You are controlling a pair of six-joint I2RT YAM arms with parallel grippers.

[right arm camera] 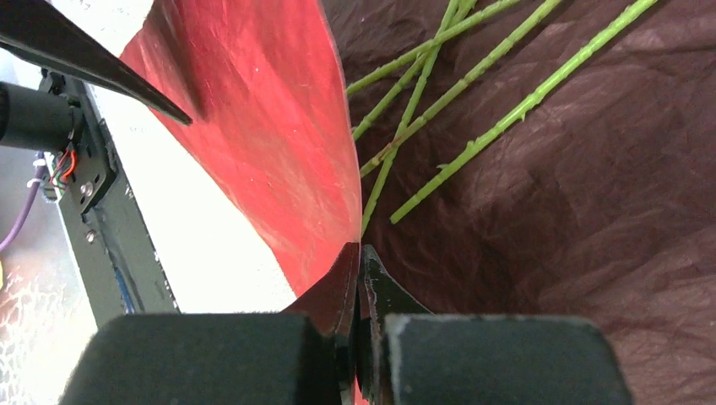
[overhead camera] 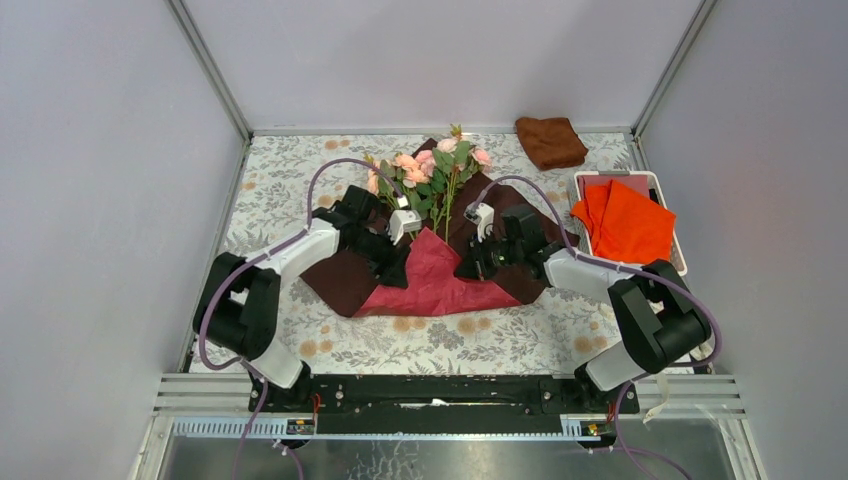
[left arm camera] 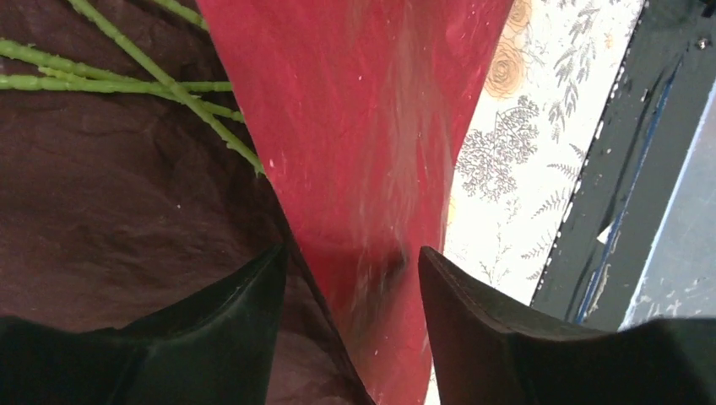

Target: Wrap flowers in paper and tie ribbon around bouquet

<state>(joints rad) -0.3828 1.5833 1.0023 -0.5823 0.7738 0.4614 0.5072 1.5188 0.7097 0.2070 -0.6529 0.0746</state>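
Red paper (overhead camera: 430, 285) lies mid-table under the flowers (overhead camera: 430, 170), its near corner folded over the stems and pinched by the closed right gripper (right arm camera: 360, 261), with the left gripper (left arm camera: 350, 253) gaping astride it; wrapping seems barely begun, tying undone.

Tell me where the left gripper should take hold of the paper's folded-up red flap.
Grip the paper at the narrow end of its raised red flap, which runs between the open fingers of the left gripper. Close from the flap's left side, opposite the right gripper, which is shut on the paper's other side. The flap tapers thin there, and the stems lie farther up.
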